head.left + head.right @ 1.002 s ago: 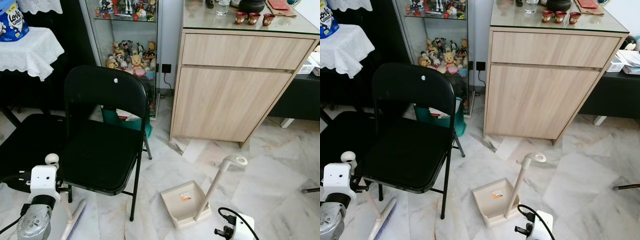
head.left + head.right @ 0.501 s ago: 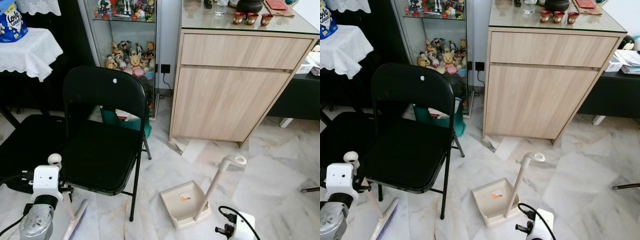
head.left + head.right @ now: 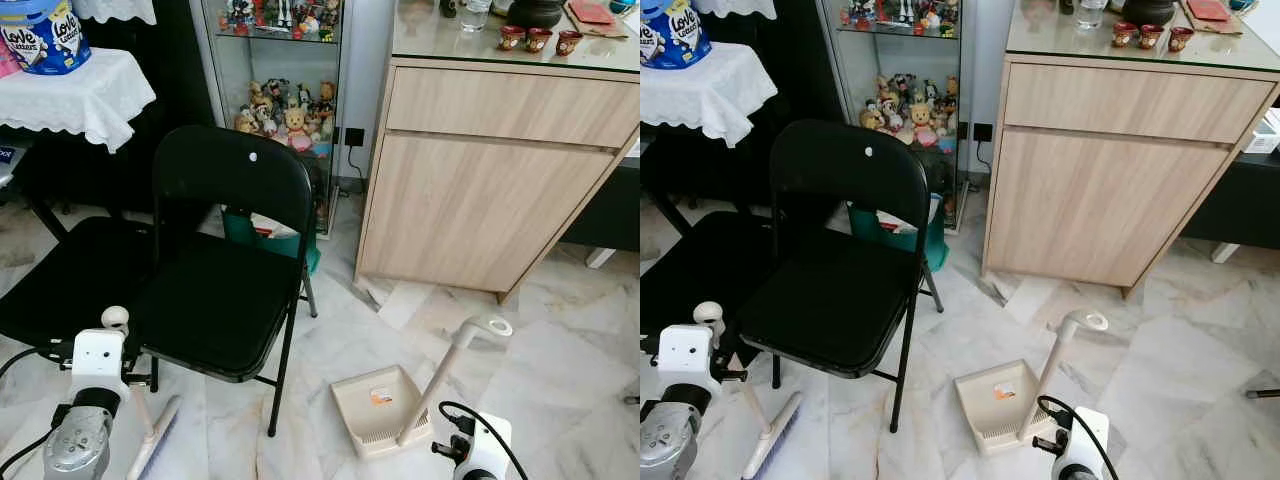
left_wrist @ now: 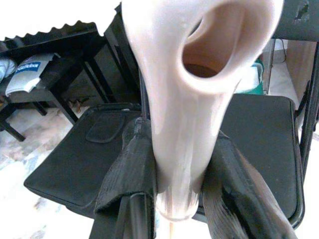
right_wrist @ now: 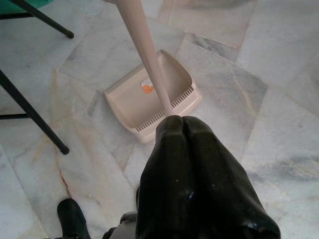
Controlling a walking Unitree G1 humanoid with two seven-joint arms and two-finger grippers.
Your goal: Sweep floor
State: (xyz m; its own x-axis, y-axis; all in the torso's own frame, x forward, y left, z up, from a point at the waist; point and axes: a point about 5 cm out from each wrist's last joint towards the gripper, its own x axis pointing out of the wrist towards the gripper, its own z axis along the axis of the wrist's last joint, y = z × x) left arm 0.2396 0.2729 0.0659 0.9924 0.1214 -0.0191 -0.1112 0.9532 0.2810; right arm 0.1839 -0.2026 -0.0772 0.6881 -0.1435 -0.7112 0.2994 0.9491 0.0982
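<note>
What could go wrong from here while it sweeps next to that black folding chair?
The left gripper is clamped on the cream broom handle, and the broom head sits right beside the black folding chair's legs, so a stroke could snag them. The right gripper looks shut, free of the cream dustpan's tall handle; a bump might tip it.

Broom (image 3: 152,443): head cut off at 6 o'clock edge. Cabinet figurines (image 3: 285,110): too small to identify. Blue tub (image 3: 42,35): top cropped.

The blue tub (image 3: 43,36) on the white-clothed table (image 3: 95,91) reads "Love"; a smaller word beneath is illegible. The dustpan's (image 3: 379,409) sticker (image 3: 381,396) is too small to read.
</note>
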